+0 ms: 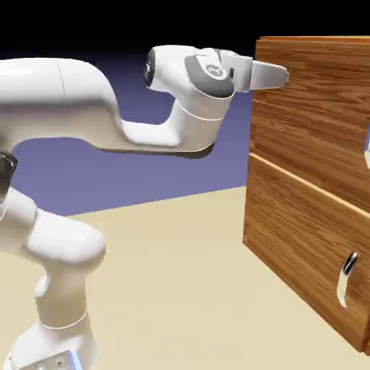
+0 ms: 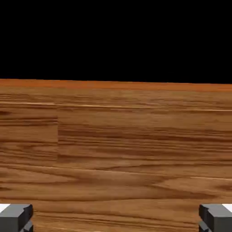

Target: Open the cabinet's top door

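The cabinet [image 1: 311,217] of reddish-brown wood stands at the exterior view's right. Its top door [image 1: 311,115] is the upper panel; only a sliver of its handle [image 1: 367,153] shows at the picture's right edge. My gripper [image 1: 282,74] points at the door's upper left corner, close to the wood and far from that handle. In the hand view the door's wood [image 2: 116,149] fills the lower two-thirds, its top edge runs across above the middle, and black lies above. My gripper [image 2: 116,219] is open, fingertips [image 2: 16,217] wide apart with nothing between them.
The lower panel [image 1: 296,253] carries its own curved silver handle [image 1: 347,278]. The beige tabletop [image 1: 173,289] stretches in front of the cabinet. My white arm [image 1: 87,108] spans the exterior view's left and upper middle.
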Available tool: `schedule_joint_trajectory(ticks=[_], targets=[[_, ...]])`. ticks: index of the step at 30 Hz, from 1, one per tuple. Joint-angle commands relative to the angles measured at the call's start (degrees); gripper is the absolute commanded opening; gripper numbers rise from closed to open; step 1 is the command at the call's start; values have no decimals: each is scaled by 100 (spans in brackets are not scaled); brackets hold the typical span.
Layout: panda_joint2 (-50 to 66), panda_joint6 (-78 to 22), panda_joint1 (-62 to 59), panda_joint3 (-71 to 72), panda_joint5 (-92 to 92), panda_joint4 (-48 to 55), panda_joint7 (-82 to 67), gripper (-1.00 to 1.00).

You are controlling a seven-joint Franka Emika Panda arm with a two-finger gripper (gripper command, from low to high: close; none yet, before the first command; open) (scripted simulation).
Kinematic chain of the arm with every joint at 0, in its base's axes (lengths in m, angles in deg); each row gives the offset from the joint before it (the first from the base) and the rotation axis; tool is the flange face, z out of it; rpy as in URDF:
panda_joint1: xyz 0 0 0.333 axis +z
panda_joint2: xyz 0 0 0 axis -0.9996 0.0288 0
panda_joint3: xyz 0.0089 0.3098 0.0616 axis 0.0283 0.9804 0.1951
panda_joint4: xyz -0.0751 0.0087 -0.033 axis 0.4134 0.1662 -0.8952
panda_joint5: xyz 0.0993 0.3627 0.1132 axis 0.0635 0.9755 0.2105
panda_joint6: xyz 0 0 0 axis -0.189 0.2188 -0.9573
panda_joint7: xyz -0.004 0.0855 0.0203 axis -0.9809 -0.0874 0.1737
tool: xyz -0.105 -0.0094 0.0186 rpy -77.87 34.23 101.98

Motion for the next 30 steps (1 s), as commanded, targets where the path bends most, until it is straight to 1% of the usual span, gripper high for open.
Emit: schedule_joint_trajectory(ticks=[1, 25, 27, 30], targets=[[-33, 9, 107, -118, -250, 82, 173, 0], [-828, 212, 2684, -2946, -6230, 2045, 4327, 0], [-839, 215, 2719, -2985, -6312, 2073, 4384, 0], [-757, 229, 3342, -3360, -6283, 2594, 4351, 0]])
